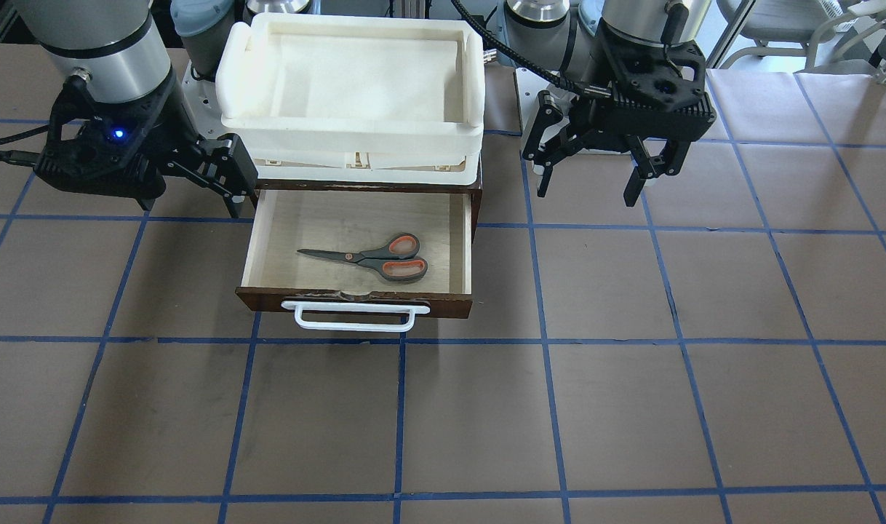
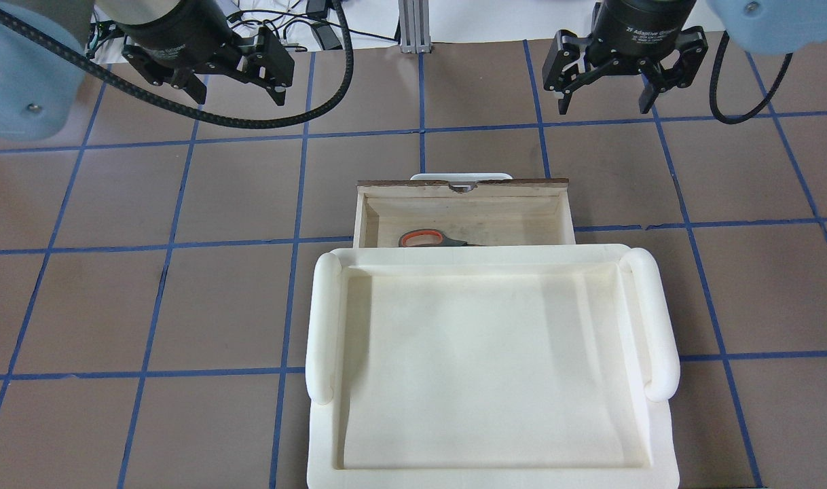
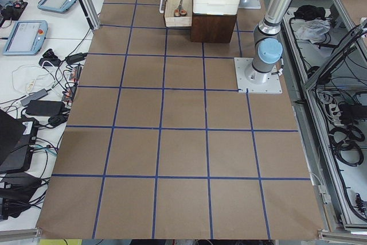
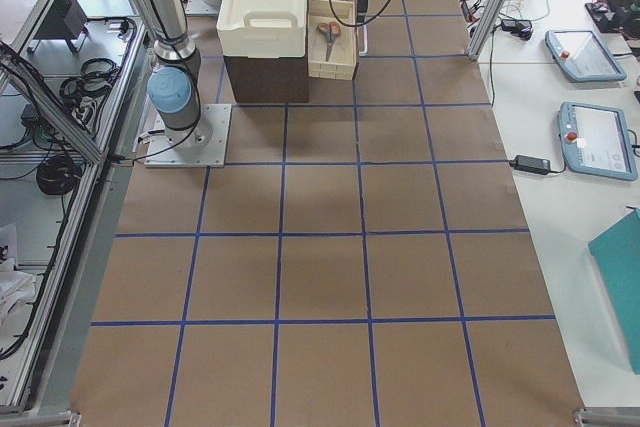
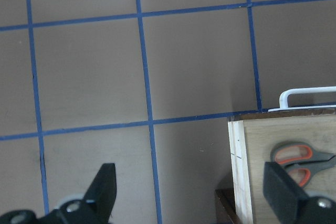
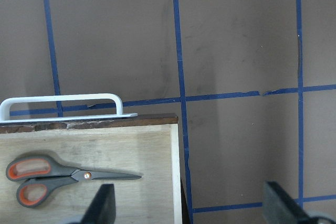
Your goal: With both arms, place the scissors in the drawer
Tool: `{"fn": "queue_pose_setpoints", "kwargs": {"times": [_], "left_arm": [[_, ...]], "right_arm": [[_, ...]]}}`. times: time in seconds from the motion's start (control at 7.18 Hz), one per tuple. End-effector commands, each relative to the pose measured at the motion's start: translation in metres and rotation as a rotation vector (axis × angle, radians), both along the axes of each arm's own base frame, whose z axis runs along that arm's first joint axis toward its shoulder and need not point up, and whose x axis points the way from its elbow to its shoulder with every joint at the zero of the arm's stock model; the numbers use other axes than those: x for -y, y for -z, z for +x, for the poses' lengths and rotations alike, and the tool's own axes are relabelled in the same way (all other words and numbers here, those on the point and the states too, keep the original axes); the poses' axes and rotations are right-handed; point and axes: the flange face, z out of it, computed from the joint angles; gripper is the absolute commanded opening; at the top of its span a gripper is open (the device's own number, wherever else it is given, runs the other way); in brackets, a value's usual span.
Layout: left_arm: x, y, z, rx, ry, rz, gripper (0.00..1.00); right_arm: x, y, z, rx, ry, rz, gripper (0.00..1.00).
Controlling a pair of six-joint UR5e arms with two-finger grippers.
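**Scissors in the open drawer, both end effectors empty**

Shows the scissors [image 1: 366, 258] lying flat on the pale plywood floor of the drawer [image 1: 268, 300]. Blades closed, tips toward the robot's right, orange-lined loops toward its left. Places them nearer the drawer's front than its back, touching neither side wall.

Finds the drawer pulled well out of a dark brown cabinet [image 4: 265, 77], with the white bar handle [image 1: 356, 318] facing away from the robot. Has a white foam tray [image 1: 348, 131] sitting on top of the cabinet. In the overhead view, hides most of the scissors behind the tray's edge, with only one loop and a bit of blade showing.

Holds the left end effector [image 2: 239, 96] in the air off the drawer's left side, fingers spread wide, nothing between them. Holds the right end effector [image 2: 604, 109] off the drawer's right side, fingers also wide apart and empty. Leaves both clear of the drawer, the handle and the scissors.

From each wrist view, catches a corner of the drawer with the scissors inside, off to one side of the spread fingertips.

Brown tabletop [image 1: 632, 407] with a blue tape grid under it all.
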Motion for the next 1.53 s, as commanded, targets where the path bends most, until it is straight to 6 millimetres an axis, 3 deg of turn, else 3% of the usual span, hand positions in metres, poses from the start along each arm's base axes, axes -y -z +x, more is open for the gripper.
{"fn": "queue_pose_setpoints", "kwargs": {"times": [0.0, 0.14, 0.28, 0.42, 1.39], "left_arm": [[-0.035, 0.005, 0.01, 0.018, -0.079, 0.057, 1.0], [-0.041, 0.0, 0.025, 0.02, -0.123, 0.12, 1.0], [-0.028, -0.014, 0.039, 0.017, -0.165, 0.139, 1.0], [-0.018, -0.024, 0.038, 0.002, -0.177, 0.137, 1.0], [-0.026, -0.014, 0.04, 0.002, -0.167, 0.148, 1.0]], "right_arm": [[0.0, 0.001, 0.0, -0.004, -0.002, 0.002, 1.0], [0.0, 0.001, 0.0, -0.002, -0.002, 0.002, 1.0], [0.0, 0.002, 0.0, -0.004, 0.0, 0.003, 1.0], [-0.001, 0.006, 0.0, -0.004, 0.0, 0.011, 1.0], [-0.001, 0.007, 0.0, -0.007, 0.001, 0.012, 1.0]]}}
